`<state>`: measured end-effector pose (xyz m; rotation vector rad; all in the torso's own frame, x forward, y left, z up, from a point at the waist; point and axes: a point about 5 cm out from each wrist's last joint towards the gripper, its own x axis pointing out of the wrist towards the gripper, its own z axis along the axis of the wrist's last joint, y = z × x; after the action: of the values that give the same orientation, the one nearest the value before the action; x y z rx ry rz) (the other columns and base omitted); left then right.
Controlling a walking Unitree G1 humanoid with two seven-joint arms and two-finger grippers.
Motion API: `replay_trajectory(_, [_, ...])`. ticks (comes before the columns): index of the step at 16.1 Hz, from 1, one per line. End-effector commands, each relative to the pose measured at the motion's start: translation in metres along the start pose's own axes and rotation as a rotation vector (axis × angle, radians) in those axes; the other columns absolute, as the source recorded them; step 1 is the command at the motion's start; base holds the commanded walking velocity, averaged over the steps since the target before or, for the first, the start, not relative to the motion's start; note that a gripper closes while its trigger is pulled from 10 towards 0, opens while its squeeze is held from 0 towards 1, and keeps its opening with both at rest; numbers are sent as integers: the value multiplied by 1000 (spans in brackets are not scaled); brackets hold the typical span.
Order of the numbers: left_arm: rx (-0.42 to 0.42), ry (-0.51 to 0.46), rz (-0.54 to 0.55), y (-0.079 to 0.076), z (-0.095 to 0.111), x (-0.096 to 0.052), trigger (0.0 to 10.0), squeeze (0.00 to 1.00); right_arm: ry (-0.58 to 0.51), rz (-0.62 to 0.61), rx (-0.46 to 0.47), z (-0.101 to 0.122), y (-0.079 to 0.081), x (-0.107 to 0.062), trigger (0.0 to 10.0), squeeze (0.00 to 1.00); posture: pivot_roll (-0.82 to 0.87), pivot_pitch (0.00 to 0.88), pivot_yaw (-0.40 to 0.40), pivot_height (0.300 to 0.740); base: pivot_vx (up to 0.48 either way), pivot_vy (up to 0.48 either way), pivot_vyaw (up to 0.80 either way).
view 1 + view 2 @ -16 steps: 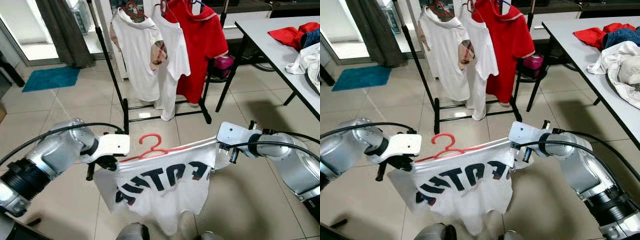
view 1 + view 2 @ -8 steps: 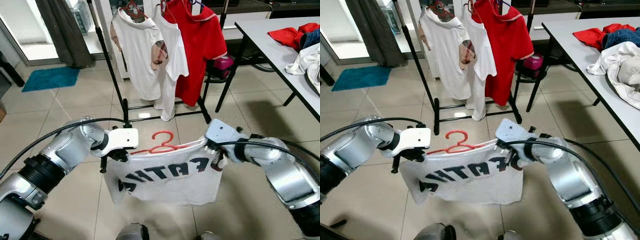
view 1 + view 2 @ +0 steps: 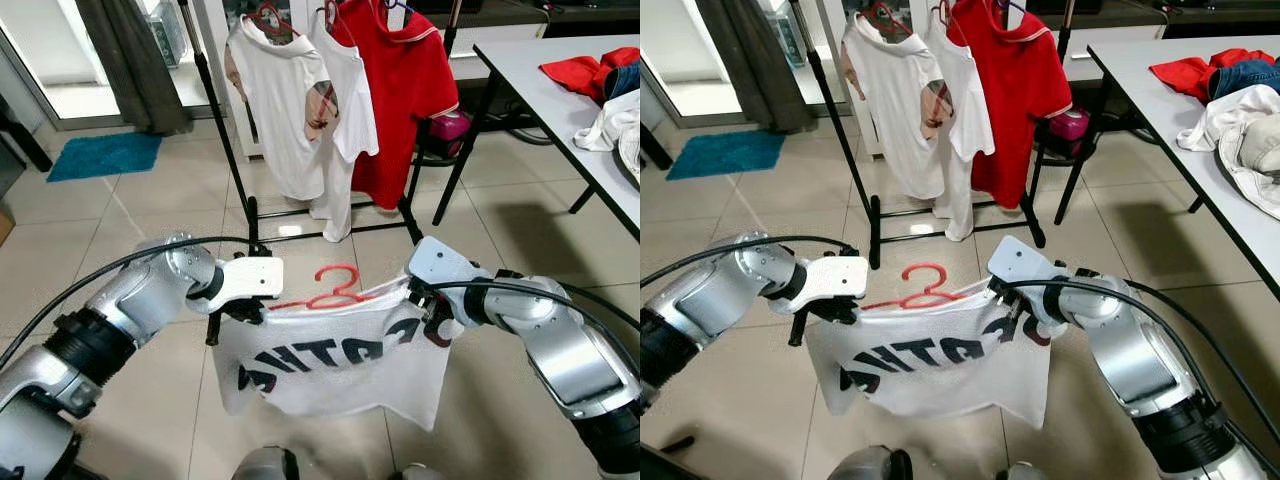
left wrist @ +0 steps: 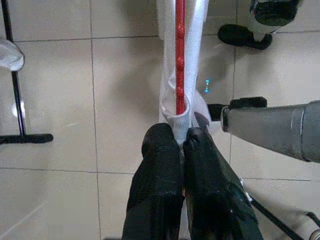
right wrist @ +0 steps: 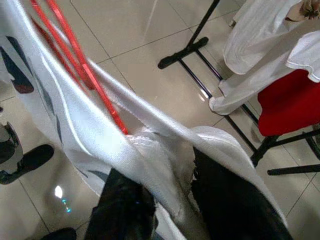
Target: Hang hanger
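Left end effector [image 4: 182, 145]: fingers [image 4: 157, 165] closed tight on one shoulder end of the white T-shirt [image 3: 330, 360], with the arm of the red hanger [image 3: 335, 288] running straight out from between the fingertips inside the cloth.

Right end effector [image 5: 170, 185]: fingers [image 5: 230, 200] open, with a bunched fold of the same shirt between them at its opposite shoulder, the hanger's red bars just beyond the fingertips.

Between the two end effectors the shirt hangs stretched, dark lettering across its front, lower hem loose above the tiled floor [image 3: 140, 210]. The hanger's hook stands above the collar, midway between the end effectors.

Beyond both end effectors, well apart, stands a black clothes rack [image 3: 225, 140]. It carries two white shirts [image 3: 280, 100] and, beside them on the right end effector's side, a red shirt [image 3: 405, 90], each on its own hanger.

Further to the right end effector's side is a grey worktop [image 3: 555, 90] bearing a pile of clothes [image 3: 1240, 110], red, blue and white. A pink object [image 3: 447, 127] rests on a low seat behind the rack.

Far off on the left end effector's side lies a blue mat [image 3: 105, 155] below a dark curtain [image 3: 135, 60].
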<state>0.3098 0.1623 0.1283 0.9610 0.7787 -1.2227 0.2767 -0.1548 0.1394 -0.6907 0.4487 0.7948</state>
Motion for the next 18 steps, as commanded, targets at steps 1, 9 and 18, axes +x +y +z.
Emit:
replay_trajectory(1, [-6, 11, 46, 8, -2, -9, 0, 0, -28, 33, -45, 9, 2, -5, 10000, 1000, -43, 55, 63, 740, 0, 0, 0])
replay_trajectory(9, [-4, 5, 105, 19, 0, -11, 0, 0, -103, 181, -110, 29, 5, -24, 10000, 1000, -59, 39, 54, 740, 0, 0, 0])
replay_trajectory(18, [15, -11, 114, 19, 3, -10, 0, 0, -249, 261, -153, 49, 12, -35, 10000, 1000, -55, 28, 48, 740, 0, 0, 0])
